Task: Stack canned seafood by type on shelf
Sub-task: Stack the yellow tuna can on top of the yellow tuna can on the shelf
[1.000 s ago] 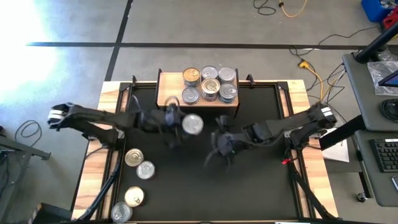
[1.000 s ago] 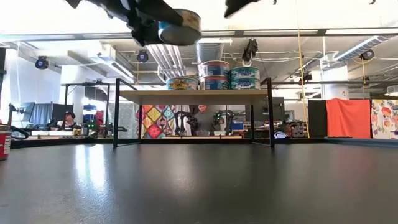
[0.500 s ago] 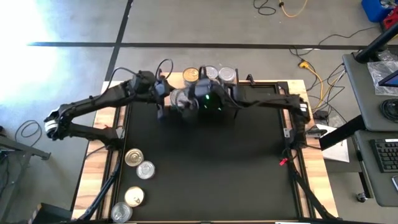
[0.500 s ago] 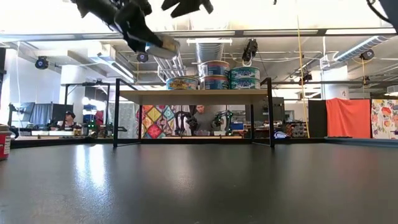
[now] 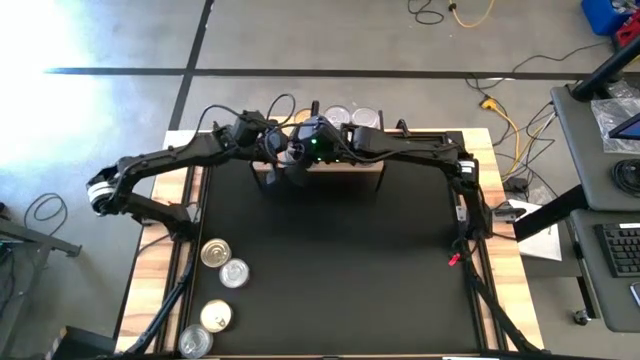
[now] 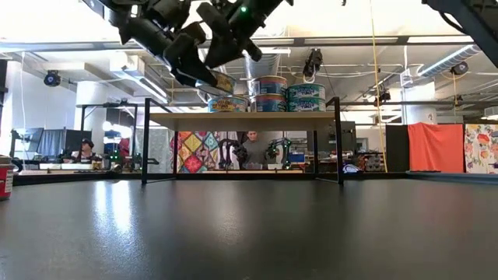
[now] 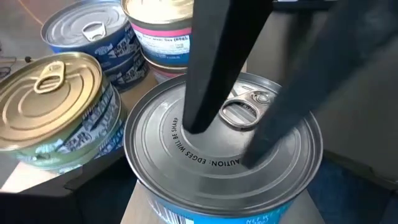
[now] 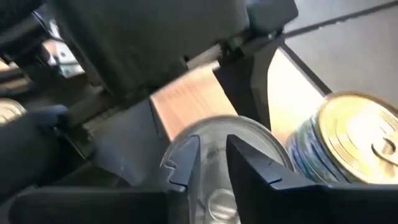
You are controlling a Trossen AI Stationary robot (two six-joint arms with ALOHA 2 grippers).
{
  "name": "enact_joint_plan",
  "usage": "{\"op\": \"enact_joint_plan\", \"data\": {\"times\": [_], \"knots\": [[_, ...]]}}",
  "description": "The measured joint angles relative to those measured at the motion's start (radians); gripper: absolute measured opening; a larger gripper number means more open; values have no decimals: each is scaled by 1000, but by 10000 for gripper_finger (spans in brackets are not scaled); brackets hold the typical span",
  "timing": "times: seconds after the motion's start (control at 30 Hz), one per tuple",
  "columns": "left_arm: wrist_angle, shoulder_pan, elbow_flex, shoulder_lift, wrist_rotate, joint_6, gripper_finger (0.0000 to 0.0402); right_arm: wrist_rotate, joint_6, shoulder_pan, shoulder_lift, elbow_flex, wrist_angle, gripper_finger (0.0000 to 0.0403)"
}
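My left gripper (image 5: 283, 157) is shut on a silver-lidded, blue-labelled can (image 7: 224, 149) and holds it tilted over the left part of the shelf (image 5: 365, 168), clear of the board in the low view (image 6: 212, 78). My right gripper (image 8: 212, 155) comes in from the right, its fingertips a narrow gap apart on this can's lid. More canned seafood stands on the shelf: a gold-lidded can (image 7: 50, 93) on top of another, a blue-labelled can (image 7: 93, 31) and a pink-labelled one (image 7: 161, 37). My left gripper holds the can by its round side wall (image 8: 264, 140), one finger (image 8: 258, 81) on each side, slanting down from the table's left. The can is lifted clear of the shelf and tilted. My right gripper has both fingertips (image 7: 199, 121) down on the lid (image 7: 186, 155), on either side of the ring pull (image 7: 239, 113), slanting down from above.
Several loose cans lie at the table's near left: gold-lidded ones (image 5: 215, 252) (image 5: 216, 317) and silver-lidded ones (image 5: 234, 272) (image 5: 195, 342). Two cans (image 5: 351, 117) show at the shelf's far side. Both arms cross above the shelf. A person sits in the room beyond (image 6: 250, 148).
Both grippers have travelled from mid-table toward the far edge. My left gripper has carried the can to above the shelf's left part and tipped it. My right gripper has swung toward the table's left onto the can's lid, its fingers drawing closer together.
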Motion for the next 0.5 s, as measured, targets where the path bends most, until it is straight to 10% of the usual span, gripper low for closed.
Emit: {"op": "enact_joint_plan", "data": {"times": [0.5], "knots": [[-64, 34, 98, 77, 78, 125, 398, 3, -24, -13, -37, -20, -92, 35]]}}
